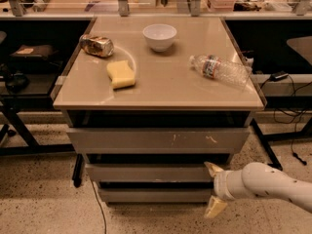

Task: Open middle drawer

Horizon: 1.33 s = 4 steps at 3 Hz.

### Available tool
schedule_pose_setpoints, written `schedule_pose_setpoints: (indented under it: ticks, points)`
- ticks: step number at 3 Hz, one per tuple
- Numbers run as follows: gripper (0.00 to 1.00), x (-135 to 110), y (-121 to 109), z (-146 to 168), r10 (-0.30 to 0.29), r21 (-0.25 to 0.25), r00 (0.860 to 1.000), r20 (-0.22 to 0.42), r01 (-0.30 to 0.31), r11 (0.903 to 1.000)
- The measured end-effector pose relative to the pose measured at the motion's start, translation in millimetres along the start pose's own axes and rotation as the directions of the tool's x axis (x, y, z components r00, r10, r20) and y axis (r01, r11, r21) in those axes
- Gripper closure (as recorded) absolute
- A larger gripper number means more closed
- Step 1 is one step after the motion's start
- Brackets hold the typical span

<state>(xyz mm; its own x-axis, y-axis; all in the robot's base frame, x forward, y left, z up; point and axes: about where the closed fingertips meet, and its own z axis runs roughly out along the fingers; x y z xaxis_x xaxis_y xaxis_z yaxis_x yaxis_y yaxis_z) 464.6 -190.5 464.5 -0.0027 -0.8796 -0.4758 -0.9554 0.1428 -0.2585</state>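
Low at 5 o'clock, we see gripper [214, 188] spread wide, holding nothing, at right end of middle drawer [146, 173]. Risks we judge: upper finger slips off handle-less front; lower finger snags bottom drawer [151, 195] instead.

No lettering is showing that can be read. The plastic bottle [222, 69] lying on the tabletop is carrying a coloured label band, but its words are not making themselves out, and the can [96, 45] is offering no legible brand. The gripper [213, 188] is hovering, fingers spread, at the right end of the middle drawer [146, 172].
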Motion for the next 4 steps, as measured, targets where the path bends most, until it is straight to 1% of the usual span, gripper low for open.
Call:
schedule_pose_setpoints:
  ticks: [1,2,3,4]
  points:
    - [0.0,-3.5,-26.4,12.3,-0.037,0.051,0.999,0.011,0.036,0.998]
    - [0.0,6.5,-48.9,27.0,-0.019,0.061,0.999,0.032,0.017,0.998]
    - [0.0,15.3,-63.0,43.4,0.007,0.052,0.998,0.055,-0.01,0.9986]
    - [0.0,19.6,-65.6,63.0,0.033,0.026,0.996,0.08,-0.036,0.999]
